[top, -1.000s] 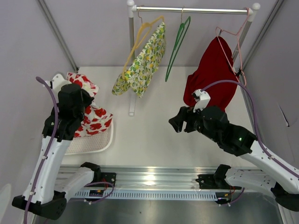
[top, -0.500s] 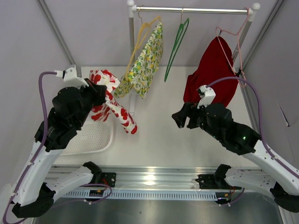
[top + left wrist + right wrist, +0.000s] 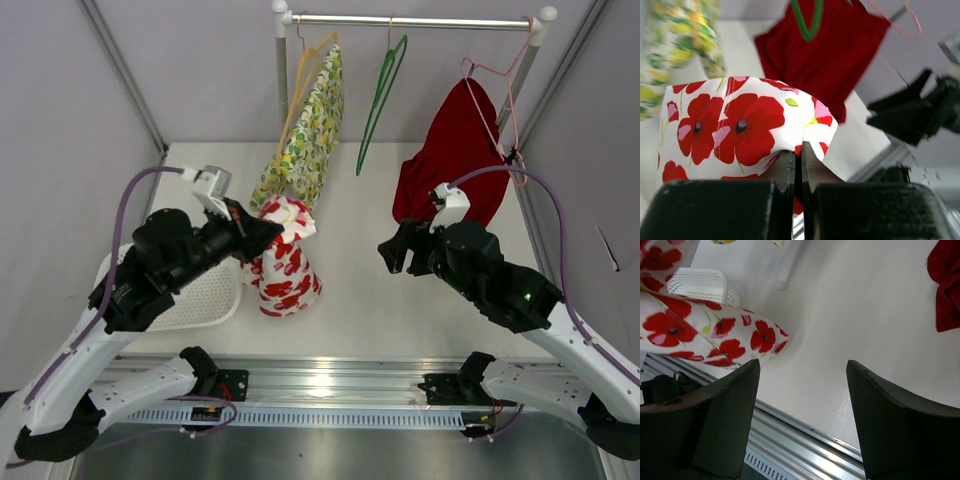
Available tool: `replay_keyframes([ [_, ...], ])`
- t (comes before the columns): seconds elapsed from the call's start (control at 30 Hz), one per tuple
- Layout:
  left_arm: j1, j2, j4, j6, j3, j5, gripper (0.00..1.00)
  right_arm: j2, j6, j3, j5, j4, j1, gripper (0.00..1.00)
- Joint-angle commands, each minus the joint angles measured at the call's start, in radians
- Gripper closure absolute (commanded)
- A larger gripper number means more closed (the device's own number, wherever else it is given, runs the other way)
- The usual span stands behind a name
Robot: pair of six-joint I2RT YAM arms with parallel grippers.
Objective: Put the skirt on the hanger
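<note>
The skirt [image 3: 285, 268], white with red poppies, hangs in a bunch over the middle-left of the table. My left gripper [image 3: 266, 229] is shut on its upper edge; the left wrist view shows the fabric [image 3: 740, 125] pinched between the closed fingers of that gripper [image 3: 796, 150]. An empty green hanger [image 3: 380, 90] hangs on the rail [image 3: 410, 19] behind, and its lower tip [image 3: 807, 20] shows above the skirt. My right gripper [image 3: 392, 255] hovers open to the right of the skirt, nothing between its fingers [image 3: 802, 365]. From there the skirt [image 3: 715, 330] lies off to the left.
A yellow hanger carries a lemon-print garment [image 3: 305, 130] just behind the skirt. A pink hanger holds a red garment [image 3: 455, 150] at the right end of the rail. A white mesh basket [image 3: 205, 295] sits at the left, and the rail's post [image 3: 281, 120] stands behind.
My left arm has lifted the skirt out of the basket and swung it right, toward the table's middle. The right gripper has drifted slightly up and right, still open.
</note>
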Motion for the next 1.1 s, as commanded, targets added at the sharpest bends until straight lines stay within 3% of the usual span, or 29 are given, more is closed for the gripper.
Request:
replay_keyframes([
  [0.0,-0.089,0.035,0.118,0.021,-0.036,0.115,1.0,-0.015,-0.009,0.036,0.025,-0.011,-0.009,0.25],
  [0.13,-0.146,0.129,0.189,0.016,-0.068,0.151,1.0,-0.017,-0.008,0.033,0.039,-0.034,-0.022,0.24],
  [0.37,-0.151,0.305,0.33,0.075,-0.03,0.302,1.0,-0.03,-0.009,0.018,0.045,-0.07,-0.065,0.23],
  [0.53,-0.151,0.394,0.478,0.095,0.028,0.312,1.0,-0.026,-0.02,0.016,0.019,-0.077,-0.124,0.23],
  [0.77,-0.151,0.536,0.543,0.142,0.206,0.277,1.0,-0.006,-0.049,0.047,-0.038,-0.08,-0.203,0.23],
  [0.87,-0.149,0.565,0.529,0.184,0.217,0.268,1.0,-0.014,-0.052,0.053,-0.05,-0.087,-0.222,0.22],
  [1.0,-0.151,0.573,0.544,0.188,0.056,0.329,1.0,-0.03,-0.041,0.031,-0.056,-0.103,-0.226,0.22],
  [1.07,-0.154,0.531,0.671,0.138,-0.193,0.361,0.96,-0.05,-0.032,0.004,-0.061,-0.11,-0.228,0.21],
])
